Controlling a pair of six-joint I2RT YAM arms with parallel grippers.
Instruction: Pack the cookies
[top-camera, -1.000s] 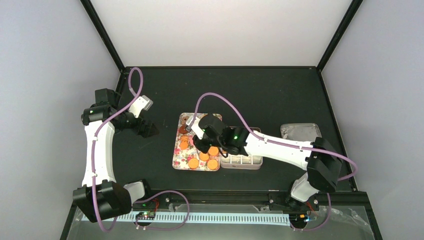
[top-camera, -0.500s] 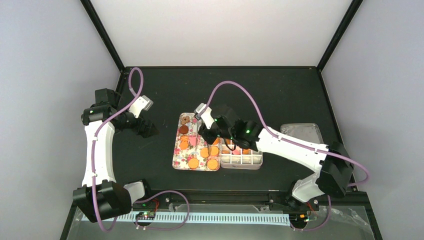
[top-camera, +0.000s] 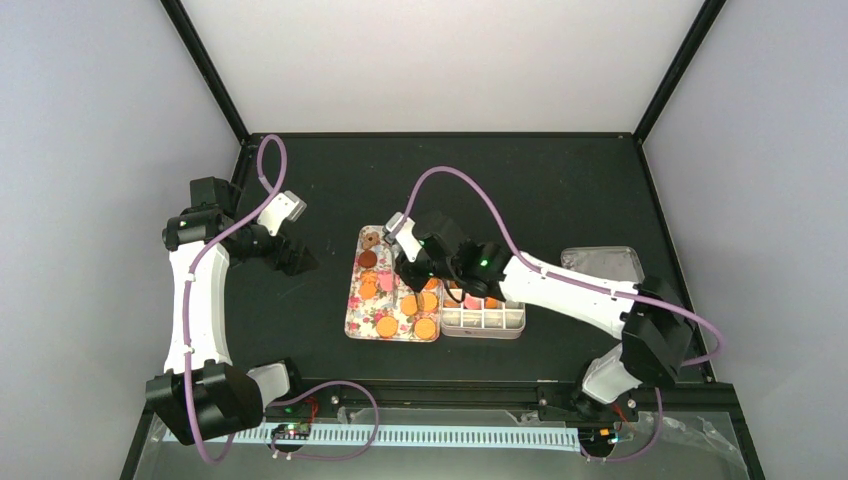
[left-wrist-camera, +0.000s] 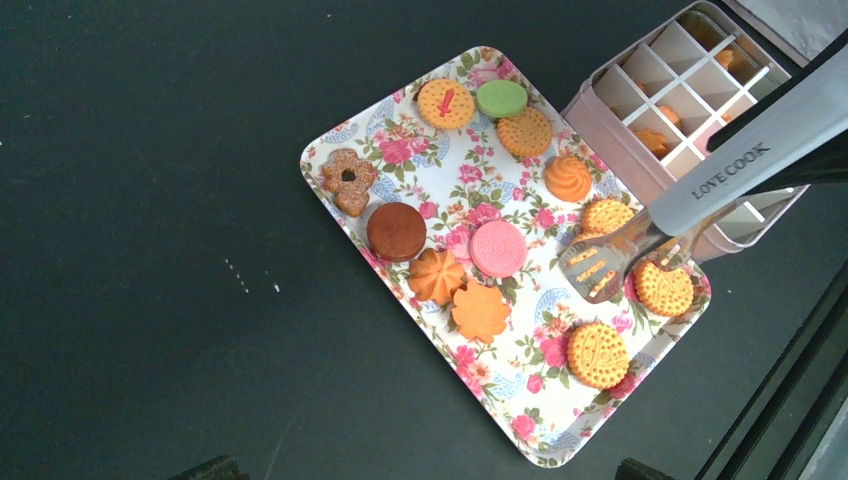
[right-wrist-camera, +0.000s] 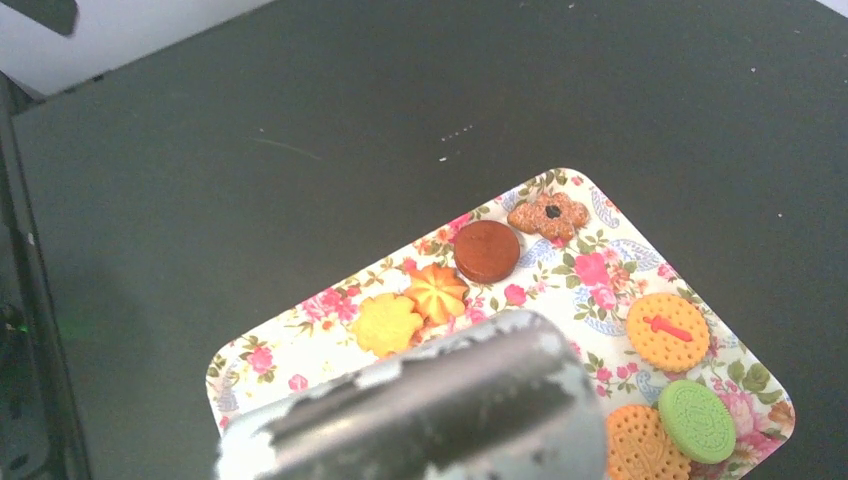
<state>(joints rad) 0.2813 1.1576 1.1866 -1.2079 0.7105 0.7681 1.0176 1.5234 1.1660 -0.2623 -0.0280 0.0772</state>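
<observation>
Many cookies (left-wrist-camera: 497, 248) are spread on the tray (left-wrist-camera: 520, 425), table (top-camera: 560, 190) ctr. Tongs (left-wrist-camera: 720, 180) are clamped in the R gripper (top-camera: 412, 268) jaws; tips are set just beside two orange cookies at the box (left-wrist-camera: 625, 150) side. L gripper (top-camera: 297, 258) jaws are released, well apart; R arm is nearer.

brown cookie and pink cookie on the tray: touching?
Apart. The left wrist view shows a strip of floral tray between the brown cookie and the pink cookie.

I count 12 cookies (left-wrist-camera: 498, 248) on 1 tray (left-wrist-camera: 522, 428), few more in 1 box (left-wrist-camera: 608, 112), 1 pr tongs (left-wrist-camera: 730, 172).
</observation>
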